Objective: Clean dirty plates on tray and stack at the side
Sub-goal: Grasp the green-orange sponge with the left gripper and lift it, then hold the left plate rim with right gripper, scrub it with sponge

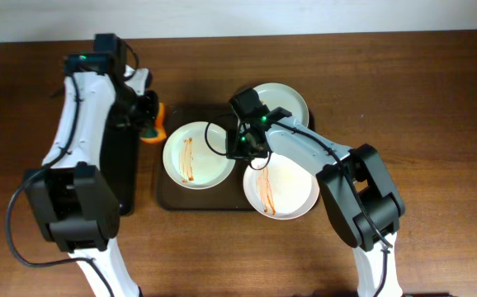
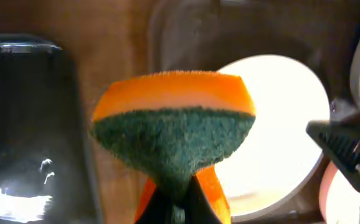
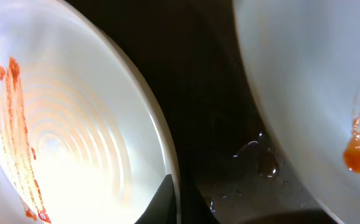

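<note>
Three white plates lie on the brown tray (image 1: 222, 200). The left plate (image 1: 195, 157) has an orange-brown sauce streak, and so does the front right plate (image 1: 284, 191). The back right plate (image 1: 288, 101) is partly under my right arm. My right gripper (image 1: 243, 148) is shut on the right rim of the left plate (image 3: 74, 130), with the rim between its fingers (image 3: 175, 202). Another sauce-smeared plate (image 3: 317, 81) lies to its right. My left gripper (image 1: 148, 115) is shut on an orange and green sponge (image 1: 154, 129) beside the tray's left edge. The sponge (image 2: 174, 124) fills the left wrist view, with the left plate (image 2: 279, 124) behind it.
A narrow black tray (image 1: 127, 177) lies left of the brown tray under my left arm and shows in the left wrist view (image 2: 24, 124). The brown tray's surface (image 3: 217, 124) between the plates is wet with droplets. Bare wooden table (image 1: 436, 99) surrounds the trays.
</note>
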You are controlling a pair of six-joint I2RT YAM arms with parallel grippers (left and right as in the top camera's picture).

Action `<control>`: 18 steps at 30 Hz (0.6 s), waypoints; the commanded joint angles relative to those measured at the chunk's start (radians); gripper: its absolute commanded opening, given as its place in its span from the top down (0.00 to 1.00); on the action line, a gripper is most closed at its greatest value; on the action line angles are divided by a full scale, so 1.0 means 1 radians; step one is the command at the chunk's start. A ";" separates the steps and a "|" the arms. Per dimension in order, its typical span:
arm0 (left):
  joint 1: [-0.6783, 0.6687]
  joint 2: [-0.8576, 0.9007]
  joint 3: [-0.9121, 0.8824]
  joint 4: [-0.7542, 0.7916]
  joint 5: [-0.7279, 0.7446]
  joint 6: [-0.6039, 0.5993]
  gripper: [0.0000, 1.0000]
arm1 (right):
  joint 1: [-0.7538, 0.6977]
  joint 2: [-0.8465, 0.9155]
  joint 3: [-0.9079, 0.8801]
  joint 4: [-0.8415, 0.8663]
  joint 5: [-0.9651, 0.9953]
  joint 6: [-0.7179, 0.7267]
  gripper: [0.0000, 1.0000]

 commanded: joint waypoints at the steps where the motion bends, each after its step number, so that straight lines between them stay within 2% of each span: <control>1: -0.047 -0.021 -0.165 0.128 0.008 0.023 1.00 | -0.003 0.032 0.000 -0.011 -0.005 -0.017 0.96; 8: -0.147 -0.021 -0.444 0.361 0.014 0.014 1.00 | -0.003 0.032 0.000 -0.011 -0.005 -0.017 0.96; 11: -0.170 -0.021 -0.480 0.359 0.021 -0.023 1.00 | -0.003 0.032 0.000 -0.012 -0.005 -0.017 0.96; 16: -0.189 -0.021 -0.483 0.245 0.287 -0.027 1.00 | -0.003 0.032 0.000 -0.012 -0.005 -0.017 0.96; 18: -0.189 -0.021 -0.483 0.214 0.313 -0.032 1.00 | -0.003 0.032 0.000 -0.016 -0.005 -0.017 0.96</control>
